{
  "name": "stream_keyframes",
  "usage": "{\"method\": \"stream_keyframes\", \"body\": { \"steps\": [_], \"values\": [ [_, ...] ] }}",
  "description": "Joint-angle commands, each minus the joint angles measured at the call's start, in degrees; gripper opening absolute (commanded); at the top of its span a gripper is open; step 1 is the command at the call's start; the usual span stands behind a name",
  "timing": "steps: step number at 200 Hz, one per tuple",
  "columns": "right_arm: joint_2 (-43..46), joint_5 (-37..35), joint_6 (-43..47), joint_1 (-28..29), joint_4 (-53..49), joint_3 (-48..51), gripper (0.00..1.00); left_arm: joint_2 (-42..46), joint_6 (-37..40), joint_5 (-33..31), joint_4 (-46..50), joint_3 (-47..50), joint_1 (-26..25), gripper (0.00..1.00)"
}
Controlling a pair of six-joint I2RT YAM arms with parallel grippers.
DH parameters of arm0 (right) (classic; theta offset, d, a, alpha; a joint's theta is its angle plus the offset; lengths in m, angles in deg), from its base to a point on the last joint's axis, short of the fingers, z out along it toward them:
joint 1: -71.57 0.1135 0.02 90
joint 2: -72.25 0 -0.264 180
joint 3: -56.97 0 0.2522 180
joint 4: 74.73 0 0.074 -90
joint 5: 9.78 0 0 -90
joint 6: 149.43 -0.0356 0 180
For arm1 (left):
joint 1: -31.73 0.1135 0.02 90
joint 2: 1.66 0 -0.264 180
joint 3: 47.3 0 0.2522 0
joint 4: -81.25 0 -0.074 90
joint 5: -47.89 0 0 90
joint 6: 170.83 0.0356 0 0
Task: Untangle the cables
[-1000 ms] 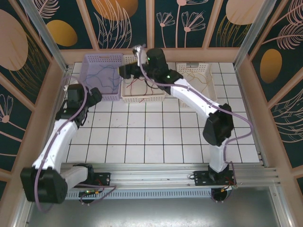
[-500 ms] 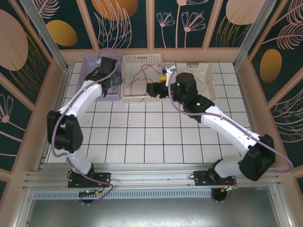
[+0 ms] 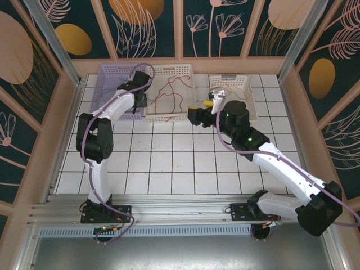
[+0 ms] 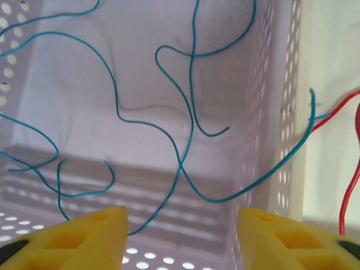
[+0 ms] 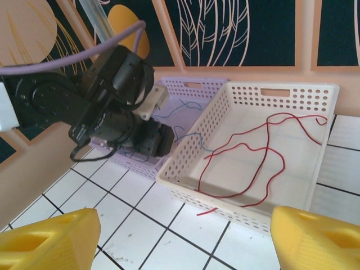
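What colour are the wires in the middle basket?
Red wires, clearest in right wrist view.

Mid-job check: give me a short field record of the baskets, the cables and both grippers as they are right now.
lilac basket: far left, holds the blue cables
stray: one blue cable crosses the lilac basket's right wall toward the white basket
white basket: middle, holds the red cables; one red end pokes out at its near wall
third basket: far right, holds the yellowish cables
left gripper: fingers apart, above the lilac basket's right side, holding nothing
right gripper: fingers apart, over the tiles in front of the white basket, holding nothing
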Motion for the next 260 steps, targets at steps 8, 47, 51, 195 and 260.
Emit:
{"method": "stream_keyframes", "body": {
  "steps": [8,47,51,195,260],
  "values": [
    [1.6,1.4,1.1,-0.2,1.1,1.5,0.8,-2.7,0.3,-0.7,0.9,-3.1,0.4,0.47],
    [1.5,1.4,1.1,-0.3,1.0,1.9,0.8,-3.4,-0.5,2.1,-0.2,-2.1,1.9,0.42],
    [1.4,1.5,1.2,-0.3,1.0,1.9,0.8,-3.4,-0.6,2.3,-0.3,-1.9,2.1,0.42],
    [-1.4,2.9,0.6,-0.3,-0.1,-0.3,0.8,-3.1,-2.5,10.1,-3.9,4.4,9.3,0.47],
    [-3.1,4.3,-0.1,0.3,1.3,-0.1,0.8,-3.1,-5.2,5.9,-6.0,1.3,11.7,0.85]
  ]
}}
